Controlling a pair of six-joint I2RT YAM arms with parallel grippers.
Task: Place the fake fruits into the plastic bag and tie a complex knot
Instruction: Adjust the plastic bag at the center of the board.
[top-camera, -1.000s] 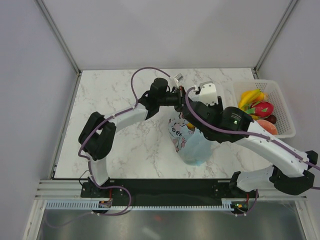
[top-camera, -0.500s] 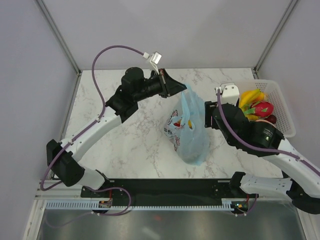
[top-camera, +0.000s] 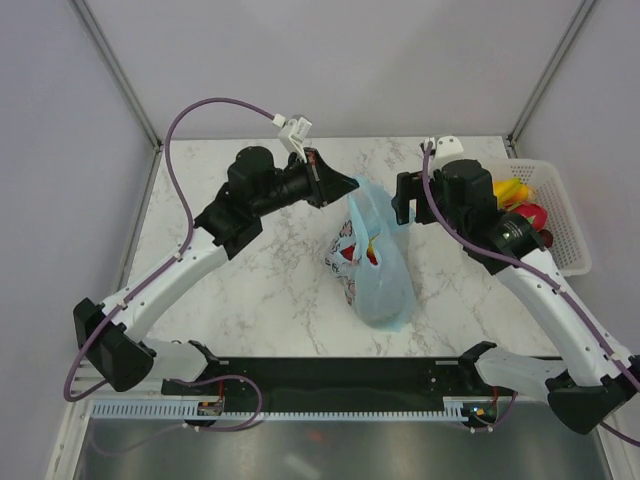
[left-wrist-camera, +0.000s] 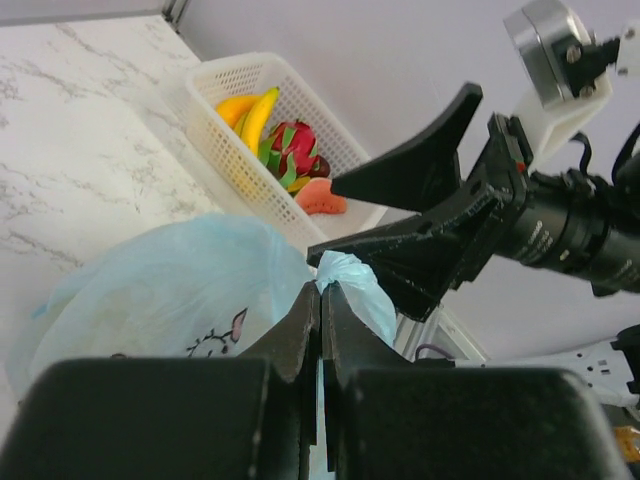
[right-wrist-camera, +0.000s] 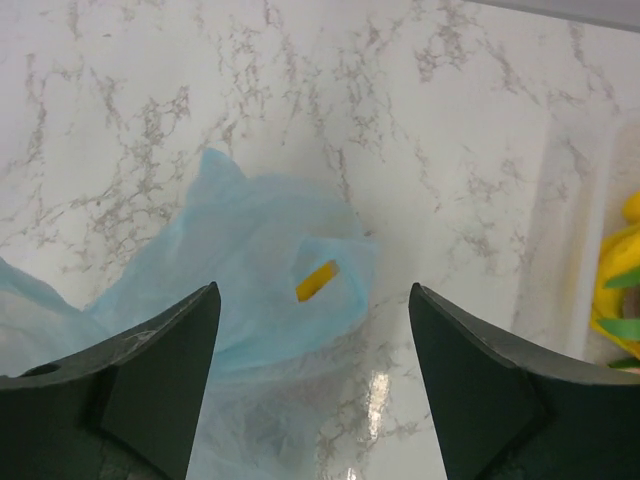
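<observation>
A: Top view. Marble table (top-camera: 240, 290); plastic bag (top-camera: 385, 285) is slumping mid-table, with the left gripper (top-camera: 347, 186) holding its top corner up.

B: Left wrist. Jaws are pressing together on a twist of bag film. Fake fruits (left-wrist-camera: 285, 150) are sitting in the white basket (left-wrist-camera: 205, 78) beyond.

A: Right wrist. Right gripper (right-wrist-camera: 312, 292) is hanging spread wide above the bag, gripping nothing.

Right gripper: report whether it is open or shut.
Open: in the wrist view the right gripper has its jaws far apart, empty, above the plastic bag.
</observation>
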